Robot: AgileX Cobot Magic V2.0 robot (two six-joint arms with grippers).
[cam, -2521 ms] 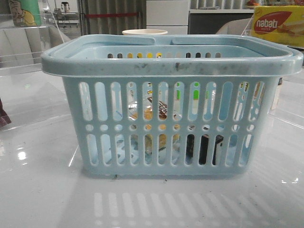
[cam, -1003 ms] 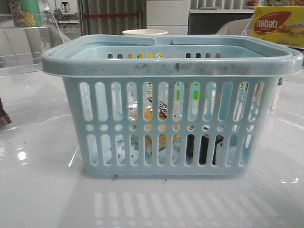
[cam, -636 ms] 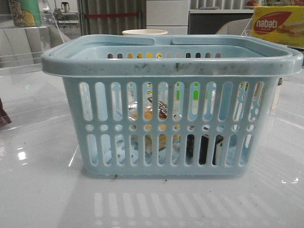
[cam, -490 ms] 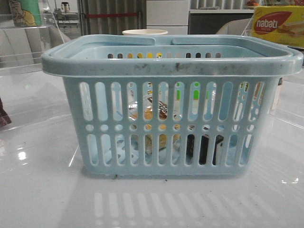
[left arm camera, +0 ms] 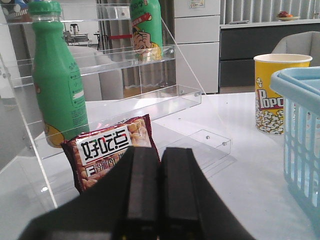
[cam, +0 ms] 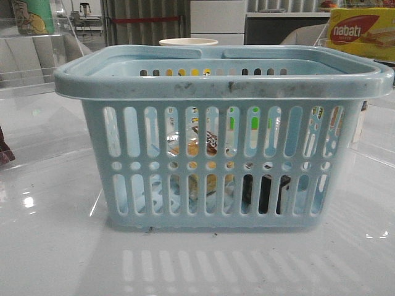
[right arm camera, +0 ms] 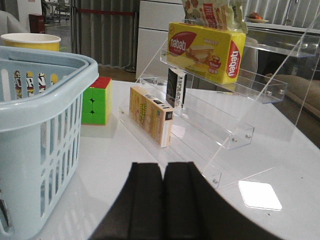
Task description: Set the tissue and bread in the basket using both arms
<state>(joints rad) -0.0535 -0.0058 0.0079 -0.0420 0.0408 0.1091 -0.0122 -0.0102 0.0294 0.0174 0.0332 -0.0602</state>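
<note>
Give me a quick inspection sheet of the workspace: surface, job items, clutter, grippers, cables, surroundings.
Surface: glossy white table, small specks by the basket's base.
Job's things: basket upright; bread and tissue inside, seen through slots.
Clutter: popcorn cup, green bottle, snack bag, cube, nabati box, small carton.
Grippers: left gripper and right gripper shut, empty, outside basket.
Cables: nothing seen.
Surroundings: clear acrylic shelves, cabinets behind.

Basket [cam: 222, 86]: pale blue moulded plastic, matt, rim scuffed with dark marks; bread [cam: 210, 143] inside sits in clear glossy film. Table [cam: 55, 246]: white, glossy, mirrors the basket slots. Shelf rack [right arm camera: 235, 125]: clear acrylic; left gripper [left arm camera: 160, 187] fingers matt black.
</note>
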